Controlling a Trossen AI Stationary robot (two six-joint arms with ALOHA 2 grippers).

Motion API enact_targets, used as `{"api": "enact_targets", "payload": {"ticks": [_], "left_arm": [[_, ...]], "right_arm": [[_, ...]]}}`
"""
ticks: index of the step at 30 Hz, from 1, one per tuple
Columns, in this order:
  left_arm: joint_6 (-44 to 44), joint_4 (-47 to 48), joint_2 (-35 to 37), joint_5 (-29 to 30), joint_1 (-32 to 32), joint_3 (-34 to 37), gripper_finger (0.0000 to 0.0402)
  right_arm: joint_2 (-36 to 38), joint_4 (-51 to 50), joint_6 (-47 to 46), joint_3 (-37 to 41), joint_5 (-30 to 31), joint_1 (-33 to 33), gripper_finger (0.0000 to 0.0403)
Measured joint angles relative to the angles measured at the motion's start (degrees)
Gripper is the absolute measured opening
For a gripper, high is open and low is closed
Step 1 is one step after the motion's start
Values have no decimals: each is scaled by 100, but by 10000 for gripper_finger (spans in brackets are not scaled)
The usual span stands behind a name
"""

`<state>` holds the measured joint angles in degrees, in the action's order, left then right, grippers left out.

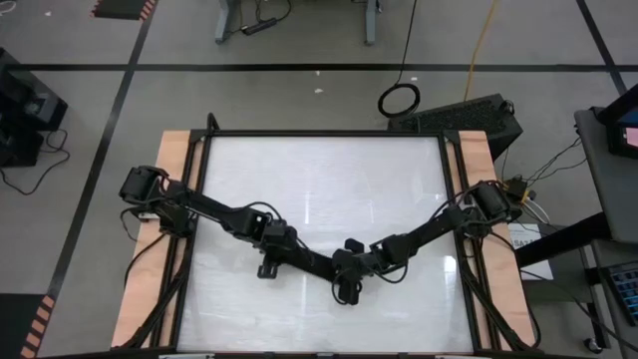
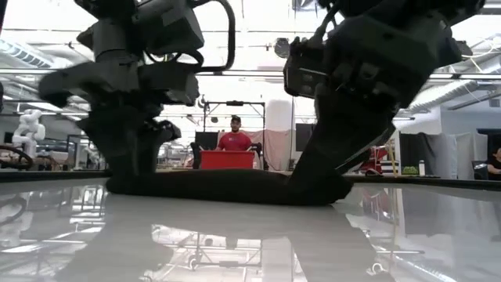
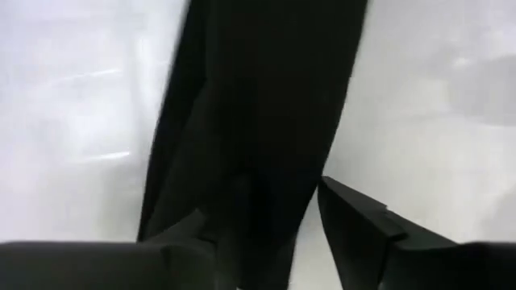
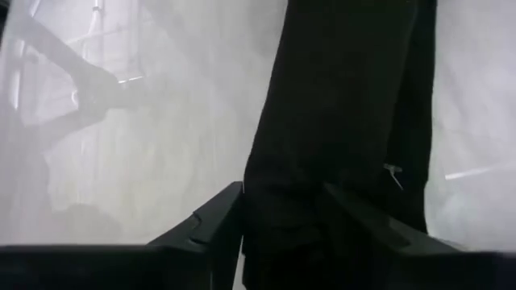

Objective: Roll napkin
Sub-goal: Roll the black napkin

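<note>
Napkin [image 2: 227, 186], rolled into a long black strip, lies flat on the glossy white table [image 1: 319, 179] near its middle, between the two arms. The left gripper [image 3: 270, 242] stands at one end with its fingers apart around the cloth. The right gripper [image 4: 282, 234] straddles the other end, fingers apart, touching the fabric.

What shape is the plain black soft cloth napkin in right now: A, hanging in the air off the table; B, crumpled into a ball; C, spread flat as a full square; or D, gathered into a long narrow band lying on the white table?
D: the low view shows the plain black soft cloth napkin as a low, long band lying on the glossy white table between the two arms.
</note>
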<state>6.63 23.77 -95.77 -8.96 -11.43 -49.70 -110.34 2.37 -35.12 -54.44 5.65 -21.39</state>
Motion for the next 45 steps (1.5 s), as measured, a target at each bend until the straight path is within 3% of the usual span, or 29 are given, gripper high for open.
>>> {"api": "enact_targets", "payload": {"ticks": [5,14,21,31,34,40,45], "left_arm": [[-240,600,329,501,174,-177,176],[-262,795,1324,465,318,-200,178],[-248,956,2372,448,269,-200,178],[-101,998,4153,1270,267,-154,178],[80,973,4720,1524,267,33,178],[825,783,5851,1856,267,756,178],[1522,93,6724,1975,267,1749,178]], "right_arm": [[-2,-65,-67,1,-15,102,146],[162,-330,57,30,0,315,144],[824,-744,611,79,0,383,144],[2708,-1665,1379,57,61,394,144],[3385,-2201,1532,51,352,386,144],[4758,-3188,1657,60,950,242,144],[6001,-3074,1509,598,1268,127,144]]}}
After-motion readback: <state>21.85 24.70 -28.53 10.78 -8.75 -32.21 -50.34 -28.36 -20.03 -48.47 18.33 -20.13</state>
